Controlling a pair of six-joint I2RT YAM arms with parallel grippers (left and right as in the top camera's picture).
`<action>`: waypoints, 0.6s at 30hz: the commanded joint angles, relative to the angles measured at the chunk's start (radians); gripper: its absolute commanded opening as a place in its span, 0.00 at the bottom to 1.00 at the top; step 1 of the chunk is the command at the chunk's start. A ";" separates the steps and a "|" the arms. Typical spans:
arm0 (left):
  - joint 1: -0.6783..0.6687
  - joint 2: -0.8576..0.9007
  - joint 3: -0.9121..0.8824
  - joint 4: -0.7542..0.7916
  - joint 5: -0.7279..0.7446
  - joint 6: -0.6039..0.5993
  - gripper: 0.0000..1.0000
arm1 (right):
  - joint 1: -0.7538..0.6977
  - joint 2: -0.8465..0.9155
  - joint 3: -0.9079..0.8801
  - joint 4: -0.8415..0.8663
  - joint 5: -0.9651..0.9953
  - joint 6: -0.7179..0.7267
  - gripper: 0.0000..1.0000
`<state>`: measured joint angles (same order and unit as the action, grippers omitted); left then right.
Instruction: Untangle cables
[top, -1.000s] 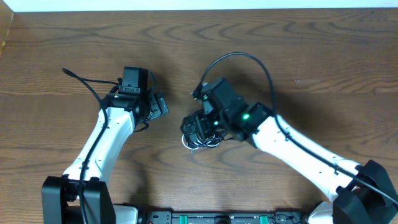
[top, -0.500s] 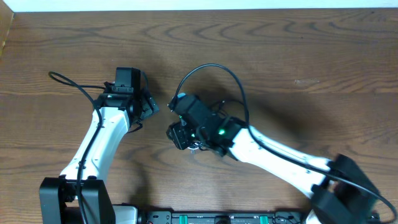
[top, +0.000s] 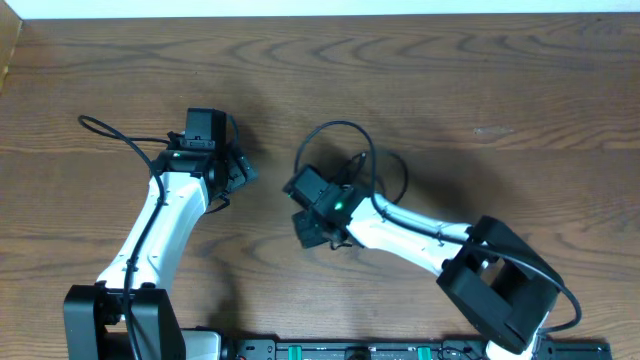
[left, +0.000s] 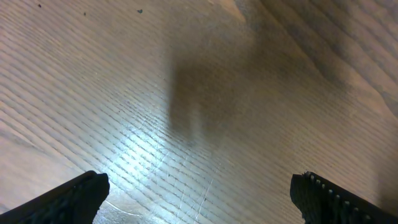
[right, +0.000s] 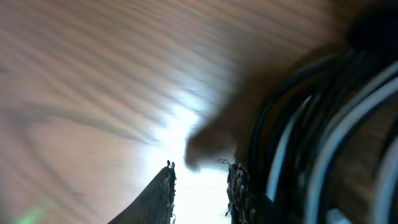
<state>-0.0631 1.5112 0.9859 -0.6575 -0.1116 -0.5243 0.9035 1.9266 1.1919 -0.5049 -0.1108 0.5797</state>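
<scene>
Your right tool (right: 200, 186) stands with its jaws narrow, and only a slit of the brown wood-grain tabletop (right: 93, 74) shows bright between the tips. Just outside one finger (right: 239, 186) lies the tangle: the thin black cable (right: 264, 130) and the thin white cable (right: 326, 152), their strands running side by side. This close view is blurred, so you cannot tell whether any strand is caught in the jaws. From overhead, the tool sits right on top of the tangle and hides nearly all of it. Your left tool (left: 199, 193) is spread wide above bare wood, well off to the left of the tangle and touching neither cable.
</scene>
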 joint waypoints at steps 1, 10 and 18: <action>0.003 0.006 -0.016 -0.004 -0.020 -0.009 1.00 | -0.053 -0.006 0.005 -0.080 0.029 -0.048 0.27; 0.003 0.006 -0.016 -0.004 -0.020 -0.009 1.00 | -0.112 -0.013 0.118 -0.414 0.034 -0.240 0.36; 0.003 0.006 -0.017 -0.004 -0.020 -0.009 1.00 | -0.103 -0.013 0.254 -0.556 0.045 -0.267 0.40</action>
<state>-0.0631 1.5112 0.9859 -0.6571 -0.1116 -0.5243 0.7921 1.9247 1.4204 -1.0550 -0.0734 0.3477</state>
